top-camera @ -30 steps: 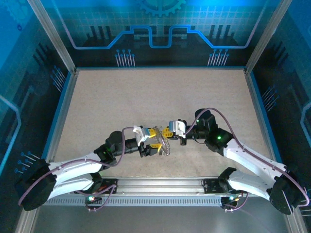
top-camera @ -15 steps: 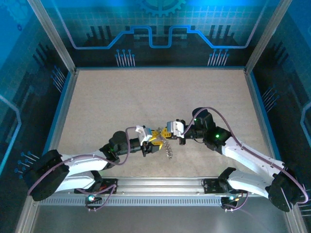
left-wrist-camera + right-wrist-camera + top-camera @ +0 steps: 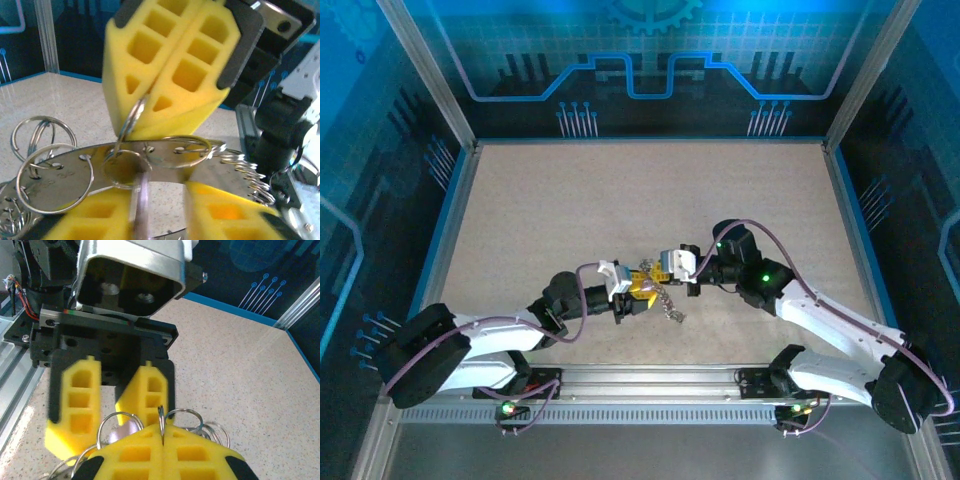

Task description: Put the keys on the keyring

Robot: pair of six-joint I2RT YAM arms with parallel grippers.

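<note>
- The right end effector [image 3: 162, 447] has its yellow pads [image 3: 135, 455] pressed flat together, pinching the thin keyring [image 3: 161, 416] edge-on at their tips.
- The left end effector [image 3: 104, 421] faces it tip to tip, its jaws partly apart and clamping nothing that can be made out.
- The keys [image 3: 667, 303] hang in a bunch just below the two meeting tips, over the table [image 3: 570, 210]; whether they touch it is unclear.

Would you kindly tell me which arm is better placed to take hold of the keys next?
Left. The left gripper stands open right at the keys, so it probably only needs to close, while the right gripper is already shut on a ring.
</note>
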